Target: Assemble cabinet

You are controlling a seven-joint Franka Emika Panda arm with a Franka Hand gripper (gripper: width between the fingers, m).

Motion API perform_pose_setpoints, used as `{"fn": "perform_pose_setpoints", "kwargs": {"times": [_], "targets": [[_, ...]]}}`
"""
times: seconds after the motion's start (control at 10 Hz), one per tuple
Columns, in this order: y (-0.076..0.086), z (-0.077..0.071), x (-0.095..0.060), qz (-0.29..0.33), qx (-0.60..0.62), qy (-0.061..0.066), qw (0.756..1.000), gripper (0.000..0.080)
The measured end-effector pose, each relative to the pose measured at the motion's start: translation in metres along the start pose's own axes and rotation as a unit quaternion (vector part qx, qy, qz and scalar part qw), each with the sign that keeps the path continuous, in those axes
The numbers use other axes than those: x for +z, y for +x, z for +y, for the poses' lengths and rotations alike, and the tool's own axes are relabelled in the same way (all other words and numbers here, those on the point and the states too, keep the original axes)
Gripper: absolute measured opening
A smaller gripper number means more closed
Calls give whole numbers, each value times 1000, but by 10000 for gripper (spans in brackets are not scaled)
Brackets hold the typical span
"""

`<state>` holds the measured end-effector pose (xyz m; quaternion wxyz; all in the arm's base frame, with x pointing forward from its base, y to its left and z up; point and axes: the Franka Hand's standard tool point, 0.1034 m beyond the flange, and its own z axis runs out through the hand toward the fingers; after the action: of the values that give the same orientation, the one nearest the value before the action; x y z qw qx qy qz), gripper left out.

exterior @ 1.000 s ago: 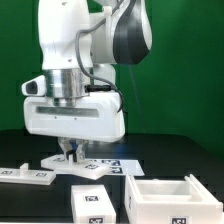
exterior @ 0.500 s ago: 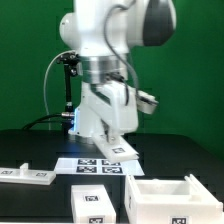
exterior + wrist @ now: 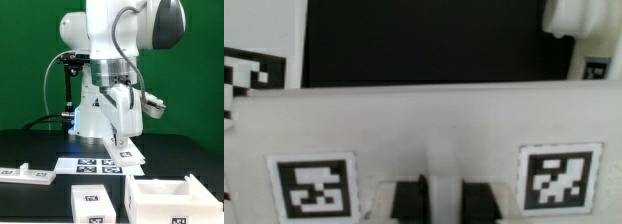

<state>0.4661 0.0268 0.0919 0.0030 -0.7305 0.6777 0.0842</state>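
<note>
My gripper (image 3: 122,143) is shut on a white cabinet panel (image 3: 127,153) and holds it tilted above the table. In the wrist view this panel (image 3: 429,120) fills the near field with two square tags on it. My dark fingers (image 3: 402,202) clamp its raised handle, and the gripper (image 3: 438,200) is closed on it. The open white cabinet box (image 3: 160,196) sits at the front on the exterior view's right, below and to the right of the held panel.
The marker board (image 3: 95,166) lies flat under the gripper. A flat white panel (image 3: 25,176) lies at the exterior view's left. A white tagged block (image 3: 92,206) stands at the front. A black stand (image 3: 68,85) rises behind the arm.
The arm has risen from low over the marker board and swung toward the exterior view's right. It now carries the white panel clear of the table.
</note>
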Motion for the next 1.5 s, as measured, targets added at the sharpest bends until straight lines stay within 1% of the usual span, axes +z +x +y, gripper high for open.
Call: {"fn": "perform_pose_setpoints", "kwargs": {"times": [0.1,0.2,0.3,0.4,0.5,0.6,0.7,0.8,0.9,1.0,1.2,1.3,1.4,1.5], "targets": [[-16,3,4,8,36,-7,999,64],[-34,8,12,20,41,-13,999,64],[-35,7,16,20,36,-2,999,64],[-33,8,16,19,38,-4,999,64],[-38,9,17,40,51,-7,998,64],[-51,12,20,66,44,-13,997,64],[-61,19,22,95,51,-32,994,64],[-65,19,22,118,52,-32,991,64],[-72,21,25,122,41,-34,991,64],[-76,22,27,124,35,-36,991,64],[-80,19,28,120,24,-22,992,64],[-82,16,24,121,21,-20,992,64],[-83,13,19,119,11,-15,993,64],[-86,8,21,113,6,14,994,64]]}}
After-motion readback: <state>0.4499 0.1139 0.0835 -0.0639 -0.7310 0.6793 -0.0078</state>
